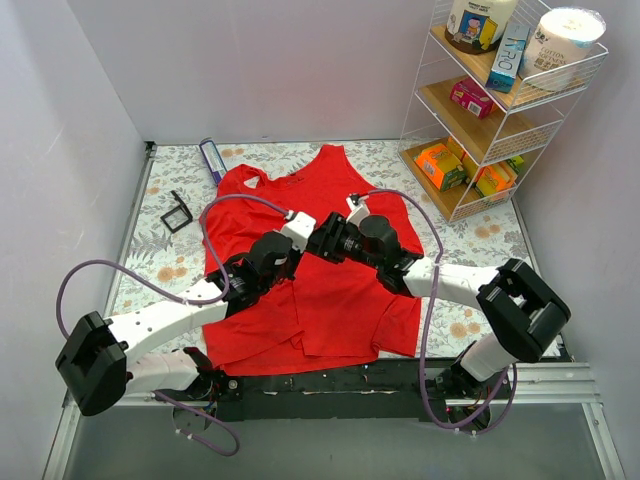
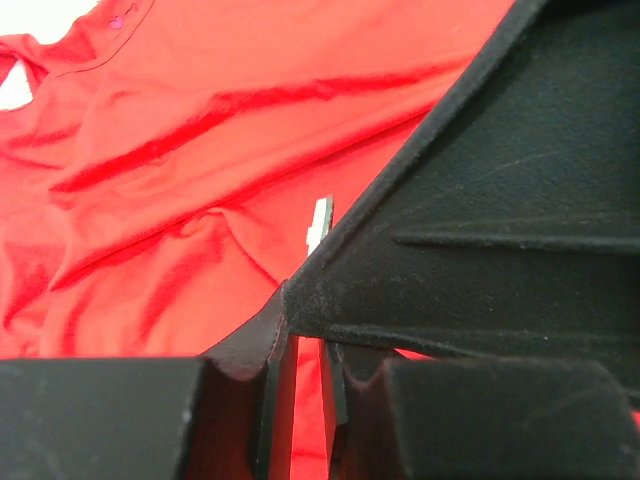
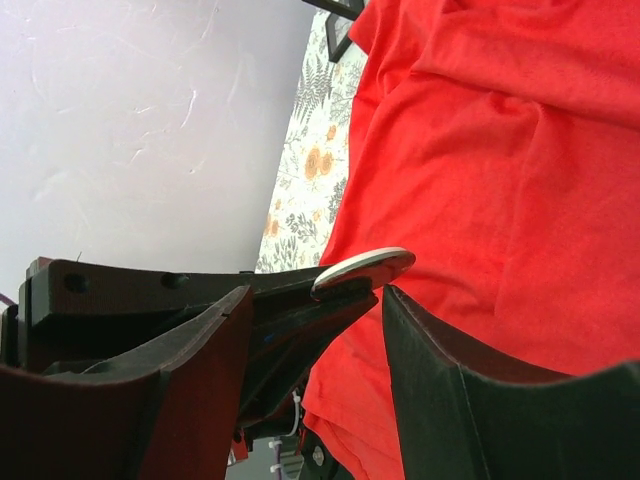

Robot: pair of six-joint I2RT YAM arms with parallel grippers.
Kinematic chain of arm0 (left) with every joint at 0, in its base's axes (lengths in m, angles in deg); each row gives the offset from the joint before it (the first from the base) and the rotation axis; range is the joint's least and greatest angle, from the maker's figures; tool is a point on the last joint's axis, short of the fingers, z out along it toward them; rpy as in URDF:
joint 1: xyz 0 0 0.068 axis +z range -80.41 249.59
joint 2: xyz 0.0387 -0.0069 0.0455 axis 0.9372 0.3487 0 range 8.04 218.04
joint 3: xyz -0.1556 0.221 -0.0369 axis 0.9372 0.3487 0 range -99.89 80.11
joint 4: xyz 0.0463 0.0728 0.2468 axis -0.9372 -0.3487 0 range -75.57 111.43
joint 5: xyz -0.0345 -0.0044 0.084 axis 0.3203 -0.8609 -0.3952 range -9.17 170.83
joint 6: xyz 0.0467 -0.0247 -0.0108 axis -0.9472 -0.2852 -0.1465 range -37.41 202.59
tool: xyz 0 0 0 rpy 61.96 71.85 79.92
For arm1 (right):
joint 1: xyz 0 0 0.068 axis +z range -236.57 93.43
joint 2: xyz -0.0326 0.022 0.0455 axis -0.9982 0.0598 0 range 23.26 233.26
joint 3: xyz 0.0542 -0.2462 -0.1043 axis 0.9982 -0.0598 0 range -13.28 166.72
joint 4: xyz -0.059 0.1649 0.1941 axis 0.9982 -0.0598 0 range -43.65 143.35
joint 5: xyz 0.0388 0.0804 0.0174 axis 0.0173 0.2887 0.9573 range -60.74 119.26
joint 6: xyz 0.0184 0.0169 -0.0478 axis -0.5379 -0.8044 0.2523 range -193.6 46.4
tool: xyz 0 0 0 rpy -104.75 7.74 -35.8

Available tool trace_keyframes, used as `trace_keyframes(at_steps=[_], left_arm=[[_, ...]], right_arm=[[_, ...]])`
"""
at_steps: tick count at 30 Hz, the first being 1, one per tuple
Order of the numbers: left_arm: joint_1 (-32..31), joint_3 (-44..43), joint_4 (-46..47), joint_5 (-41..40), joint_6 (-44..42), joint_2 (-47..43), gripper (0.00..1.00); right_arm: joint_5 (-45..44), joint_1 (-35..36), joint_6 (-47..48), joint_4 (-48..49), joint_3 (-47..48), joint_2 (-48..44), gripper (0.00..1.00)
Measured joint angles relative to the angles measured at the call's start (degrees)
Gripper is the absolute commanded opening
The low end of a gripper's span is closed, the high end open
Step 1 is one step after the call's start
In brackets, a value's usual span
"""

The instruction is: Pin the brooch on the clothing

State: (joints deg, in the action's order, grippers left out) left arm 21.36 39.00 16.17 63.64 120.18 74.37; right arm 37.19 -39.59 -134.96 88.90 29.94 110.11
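Closest to my right wrist camera are the right gripper's (image 3: 315, 295) two dark fingers, standing apart with a clear gap. Between them I see the small round silvery-grey metal brooch (image 3: 365, 267). It lies tilted, nearly flat, at the very tip of the left gripper (image 2: 305, 340), which reaches in from the side with its jaws all but closed. It looks pinched there by its edge. Neither right finger has hold of the disc, though the one on the garment side is just beside its rim. From the left wrist camera the brooch shows only as a thin pale sliver, edge-on, against the right gripper's black finger. All this hangs above the bright red sleeveless tank top of thin fabric (image 1: 340, 300), which lies spread and wrinkled on the floral-patterned table cover (image 1: 160, 250). From overhead, both grippers meet over its chest area. A white wire shelf rack (image 1: 500, 110) holding boxes stands at the far right corner.
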Motion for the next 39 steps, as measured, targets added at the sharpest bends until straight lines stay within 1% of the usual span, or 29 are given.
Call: trace_keyframes(at_steps=[8, 13, 23, 24, 26, 27, 28, 29, 30, 31, 32, 33, 35, 36, 37, 39], left_arm=[[-3.5, 0.0, -2.4, -8.8, -2.7, 3.7, 0.00], [-6.9, 0.0, -2.8, -10.7, -3.1, 4.4, 0.00], [-8.2, 0.0, -2.9, -14.1, -3.7, 5.6, 0.00], [-8.5, 0.0, -2.9, -14.4, -3.8, 6.0, 0.00], [-9.0, 0.0, -2.9, -14.8, -4.1, 6.8, 0.06], [-9.1, 0.0, -2.9, -15.1, -4.2, 7.2, 0.08], [-9.3, 0.0, -2.9, -15.4, -4.4, 7.5, 0.10], [-9.4, 0.0, -3.0, -15.5, -4.6, 7.6, 0.17], [-9.5, 0.0, -3.1, -15.5, -4.8, 7.6, 0.21], [-9.6, 0.0, -3.3, -15.5, -5.0, 7.6, 0.26], [-9.7, 0.0, -3.4, -15.5, -5.2, 7.6, 0.37], [-9.8, 0.0, -3.4, -15.5, -5.2, 7.6, 0.46], [-10.0, -0.3, -3.4, -14.6, -4.5, 7.6, 0.58], [-10.2, -0.3, -3.4, -14.1, -4.2, 7.6, 0.69], [-10.4, -0.4, -3.4, -13.7, -3.8, 7.5, 0.74], [-10.5, -0.6, -3.4, -12.5, -3.0, 7.3, 0.93]], right_arm=[[1.2, 0.2, -2.0, 1.1, 0.2, 4.0, 0.59], [0.9, 0.5, -4.6, 2.9, 0.0, 6.9, 0.57], [0.7, 0.6, -7.2, 5.1, -0.5, 9.1, 0.37], [0.7, 0.6, -7.4, 5.1, -0.7, 9.2, 0.30], [0.9, 0.6, -7.8, 5.0, -0.8, 9.2, 0.22], [1.0, 0.7, -7.7, 5.0, -0.8, 9.2, 0.15], [1.0, 0.7, -7.8, 4.9, -0.9, 9.2, 0.11], [1.2, 0.7, -7.9, 4.9, -0.9, 9.2, 0.07], [1.2, 0.7, -8.1, 4.9, -0.9, 9.2, 0.01], [1.3, 0.7, -8.1, 5.0, -0.9, 9.2, 0.01], [1.2, 0.7, -7.9, 4.9, -0.9, 9.3, 0.01], [0.9, 0.7, -7.8, 4.7, -1.1, 9.3, 0.01], [1.0, 0.6, -7.9, 5.2, -1.3, 9.5, 0.01], [1.0, 0.7, -8.0, 5.7, -1.4, 9.5, 0.01], [1.0, 0.7, -7.9, 6.2, -1.5, 9.5, 0.01], [1.0, 0.7, -7.8, 7.1, -1.8, 9.5, 0.01]])
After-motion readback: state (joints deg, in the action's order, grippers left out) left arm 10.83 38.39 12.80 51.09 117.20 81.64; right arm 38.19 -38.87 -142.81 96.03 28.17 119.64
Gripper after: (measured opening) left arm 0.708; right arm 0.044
